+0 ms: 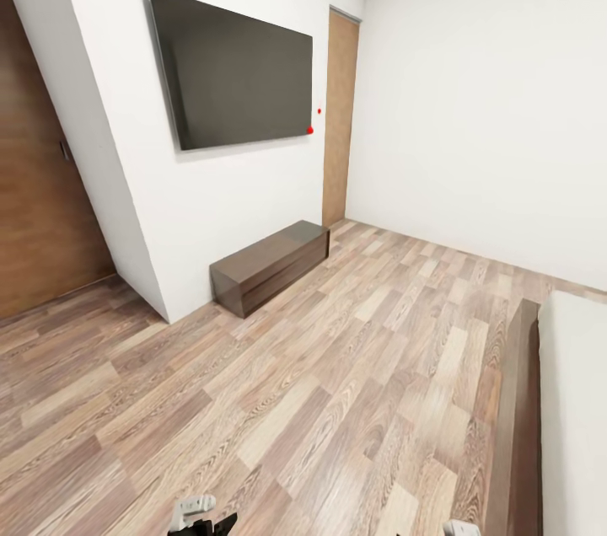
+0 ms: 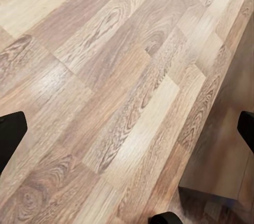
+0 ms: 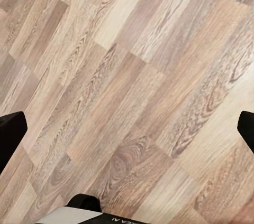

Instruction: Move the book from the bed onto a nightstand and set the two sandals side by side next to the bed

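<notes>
Wooden floor planks (image 1: 337,367) were seen across most of the room, in pale and brown tones. At the right edge of the head view a corner of the bed (image 1: 573,401) was visible, with its dark frame and pale mattress; its long side ran away from the robot. The book, the sandals and the nightstand could not be located from this position. A long low cabinet (image 1: 270,265) stood against the wall under a dark screen (image 1: 236,68).

The left hand (image 2: 127,129) was held spread over bare floor, its fingertips (image 2: 10,131) far apart with nothing between them. The right hand (image 3: 127,129) was spread in the same way and also carried nothing. Since the bed lay to the robot's right, the right arm was judged nearer to it; a turn of the base toward that side is probably needed first.
</notes>
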Motion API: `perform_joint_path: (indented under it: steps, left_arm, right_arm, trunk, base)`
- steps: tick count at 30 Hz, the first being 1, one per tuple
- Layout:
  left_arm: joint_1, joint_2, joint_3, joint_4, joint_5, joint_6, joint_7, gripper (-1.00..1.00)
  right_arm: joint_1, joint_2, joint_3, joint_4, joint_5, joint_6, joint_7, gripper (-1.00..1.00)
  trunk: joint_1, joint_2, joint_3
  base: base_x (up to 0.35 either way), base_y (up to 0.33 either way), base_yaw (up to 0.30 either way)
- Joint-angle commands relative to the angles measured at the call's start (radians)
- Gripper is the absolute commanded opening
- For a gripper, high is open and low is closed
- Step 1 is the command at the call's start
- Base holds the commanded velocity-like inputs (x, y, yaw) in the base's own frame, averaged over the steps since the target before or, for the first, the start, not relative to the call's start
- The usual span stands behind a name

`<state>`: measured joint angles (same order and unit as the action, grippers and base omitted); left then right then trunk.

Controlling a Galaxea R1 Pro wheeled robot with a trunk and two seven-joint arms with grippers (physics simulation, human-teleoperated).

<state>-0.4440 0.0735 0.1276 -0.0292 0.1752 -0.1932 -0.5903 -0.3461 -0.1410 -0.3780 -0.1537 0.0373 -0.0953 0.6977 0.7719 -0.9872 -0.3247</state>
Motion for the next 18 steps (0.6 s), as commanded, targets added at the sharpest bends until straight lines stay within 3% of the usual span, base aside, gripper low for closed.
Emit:
perform_joint_path:
  steps: [1,18]
  left_arm:
    - [-0.001,0.0,0.007,0.002,-0.002,-0.001,-0.005,1.0]
    - [-0.001,0.0,0.007,0.002,-0.002,-0.001,-0.005,1.0]
  right_arm:
    - [-0.001,0.0,-0.004,0.001,0.004,-0.004,0.003,1.0]
    - [-0.001,0.0,-0.004,0.001,0.004,-0.004,0.003,1.0]
  trunk:
    - [0.0,-0.001,0.0]
    - [0.0,-0.001,0.013]
  base:
    - [0.0,0.0,0.0]
    - [0.0,0.0,0.0]
